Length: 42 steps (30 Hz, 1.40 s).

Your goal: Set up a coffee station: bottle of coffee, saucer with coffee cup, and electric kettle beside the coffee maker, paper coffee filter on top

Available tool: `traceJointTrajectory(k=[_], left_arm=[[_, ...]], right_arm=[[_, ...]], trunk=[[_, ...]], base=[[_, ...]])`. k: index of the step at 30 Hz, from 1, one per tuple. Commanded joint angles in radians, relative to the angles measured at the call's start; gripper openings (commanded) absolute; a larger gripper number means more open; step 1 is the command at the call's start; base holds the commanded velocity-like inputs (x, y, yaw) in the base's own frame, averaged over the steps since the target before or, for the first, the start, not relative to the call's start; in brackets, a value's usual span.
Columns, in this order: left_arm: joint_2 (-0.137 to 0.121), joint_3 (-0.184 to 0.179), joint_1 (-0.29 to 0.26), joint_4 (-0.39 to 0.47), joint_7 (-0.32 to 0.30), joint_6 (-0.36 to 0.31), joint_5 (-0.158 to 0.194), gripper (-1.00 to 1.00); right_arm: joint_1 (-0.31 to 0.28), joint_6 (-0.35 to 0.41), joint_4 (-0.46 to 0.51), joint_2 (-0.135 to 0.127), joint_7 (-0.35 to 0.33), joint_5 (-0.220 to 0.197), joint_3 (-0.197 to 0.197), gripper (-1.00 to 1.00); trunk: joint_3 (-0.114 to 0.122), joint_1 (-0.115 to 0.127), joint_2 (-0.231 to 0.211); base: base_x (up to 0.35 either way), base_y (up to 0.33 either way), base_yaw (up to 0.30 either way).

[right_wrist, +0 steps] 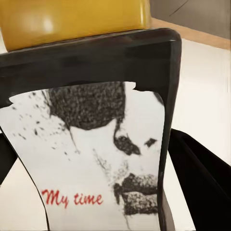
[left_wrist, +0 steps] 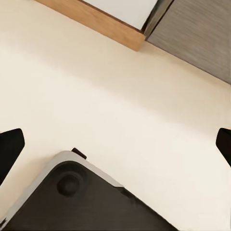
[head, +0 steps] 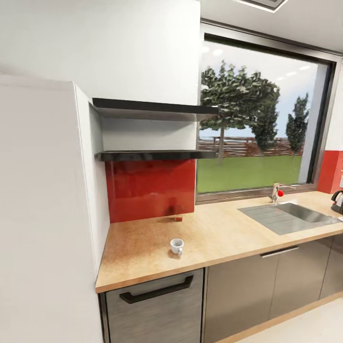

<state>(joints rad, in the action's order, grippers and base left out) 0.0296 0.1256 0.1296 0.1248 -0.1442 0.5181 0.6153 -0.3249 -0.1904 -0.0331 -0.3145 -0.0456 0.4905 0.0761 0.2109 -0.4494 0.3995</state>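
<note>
The bottle of coffee [right_wrist: 91, 159], with a yellow-orange lid and a white label reading "My time", sits close up in the right wrist view, and my right gripper [right_wrist: 96, 144] is shut on it. A tiny white coffee cup [head: 176, 246] stands on the wood-grain kitchen countertop [head: 224, 236], below the lower black kitchen shelf [head: 152, 155]. The electric kettle [head: 337, 200] shows at the counter's far right edge. My left gripper [left_wrist: 115, 144] hangs open over the pale floor, nothing between its fingers. The coffee maker, saucer and paper coffee filter are out of view.
A tall white cabinet [head: 43, 214] bounds the counter's left end. A second black shelf [head: 152, 108] hangs above the first. A steel sink [head: 290, 216] with a faucet [head: 276, 192] lies under the window. Grey cabinet fronts [head: 157, 305] run below. My base [left_wrist: 82, 197] is beneath the left gripper.
</note>
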Motion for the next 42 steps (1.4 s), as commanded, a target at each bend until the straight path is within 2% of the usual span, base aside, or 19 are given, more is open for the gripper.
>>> traceJointTrajectory(k=[1,3,8,12,14,16,17,18,19,23,24,28,31,34,36,40,42], left_arm=[[0.001,0.011,0.001,0.003,-0.004,-0.002,0.013,1.0],[0.003,0.013,0.001,0.008,-0.002,-0.002,0.015,1.0],[0.031,0.015,0.001,0.053,0.002,-0.002,0.012,1.0],[0.042,0.014,0.001,0.075,0.003,-0.003,0.007,1.0],[0.045,0.014,0.001,0.077,0.003,-0.003,0.006,1.0],[0.045,0.013,0.001,0.077,0.003,-0.003,0.005,1.0],[0.044,0.013,0.001,0.077,0.003,-0.003,0.006,1.0],[0.045,0.013,0.001,0.076,0.003,-0.003,0.005,1.0],[0.045,0.009,0.001,0.056,0.003,-0.003,0.003,1.0],[0.045,0.007,0.001,0.013,0.002,0.007,-0.003,1.0],[0.045,0.006,0.001,0.002,0.002,0.021,-0.004,1.0],[0.046,0.005,0.001,-0.005,0.002,0.031,-0.005,1.0],[0.047,-0.007,0.001,-0.009,0.002,0.032,-0.009,1.0],[0.047,-0.034,0.001,-0.009,0.002,0.033,-0.029,1.0],[0.047,-0.038,0.001,-0.01,0.002,0.033,-0.033,1.0],[0.049,-0.044,0.001,-0.01,0.002,0.033,-0.035,1.0],[0.05,-0.044,0.001,-0.01,0.002,0.033,-0.035,1.0]], right_arm=[[0.006,-0.012,-0.004,0.009,0.041,0.001,0.008,-1.0],[0.013,-0.018,-0.004,0.012,0.063,0.0,0.008,-1.0],[0.027,-0.032,-0.002,0.013,0.121,-0.006,0.008,-1.0],[0.033,-0.047,-0.003,0.019,0.132,-0.008,0.009,-1.0],[0.036,-0.056,-0.004,0.018,0.126,-0.023,0.01,-1.0],[0.038,-0.06,-0.004,0.014,0.124,-0.055,0.011,-1.0],[0.038,-0.062,-0.004,0.009,0.123,-0.092,0.011,-1.0],[0.039,-0.062,-0.004,0.006,0.122,-0.112,0.011,-1.0],[0.039,-0.062,-0.004,-0.004,0.121,-0.194,0.011,-1.0],[0.04,-0.056,-0.004,-0.004,0.133,-0.258,0.011,-1.0],[0.04,-0.052,-0.004,-0.007,0.145,-0.309,0.011,-1.0],[0.049,-0.05,-0.004,-0.01,0.199,-0.356,0.011,-1.0],[0.063,-0.048,-0.004,-0.011,0.217,-0.361,0.011,-1.0],[0.089,-0.05,-0.004,-0.02,0.211,-0.358,0.008,-1.0],[0.095,-0.05,-0.004,-0.027,0.18,-0.352,0.008,-1.0],[0.105,-0.035,-0.004,-0.038,0.042,-0.347,0.007,-1.0],[0.107,-0.031,-0.004,-0.036,0.024,-0.347,0.007,-1.0]], trunk=[[0.0,-0.001,0.0],[0.0,-0.001,0.0],[0.0,-0.001,0.0],[0.0,-0.001,0.0],[0.0,-0.001,0.0],[0.0,-0.001,0.0],[0.0,-0.001,0.0],[0.0,-0.001,0.0],[0.0,-0.001,0.0],[-0.001,-0.001,0.0],[-0.001,-0.001,0.0],[-0.001,-0.001,0.0],[-0.001,-0.001,0.0],[-0.001,-0.001,0.0],[-0.001,-0.001,0.0],[-0.001,-0.001,0.0],[-0.001,-0.001,0.0]], base=[[0.175,-0.249,0.0],[0.188,-0.247,0.0],[0.213,-0.242,0.0],[0.222,-0.24,0.0],[0.223,-0.24,0.0],[0.217,-0.24,0.0],[0.202,-0.244,0.007],[0.192,-0.247,0.03],[0.13,-0.265,0.192],[0.068,-0.273,0.245],[0.015,-0.278,0.275],[0.007,-0.281,0.28],[0.001,-0.286,0.284],[0.0,-0.291,0.261],[0.0,-0.294,0.126],[0.0,-0.296,0.04],[0.0,-0.298,0.01]])
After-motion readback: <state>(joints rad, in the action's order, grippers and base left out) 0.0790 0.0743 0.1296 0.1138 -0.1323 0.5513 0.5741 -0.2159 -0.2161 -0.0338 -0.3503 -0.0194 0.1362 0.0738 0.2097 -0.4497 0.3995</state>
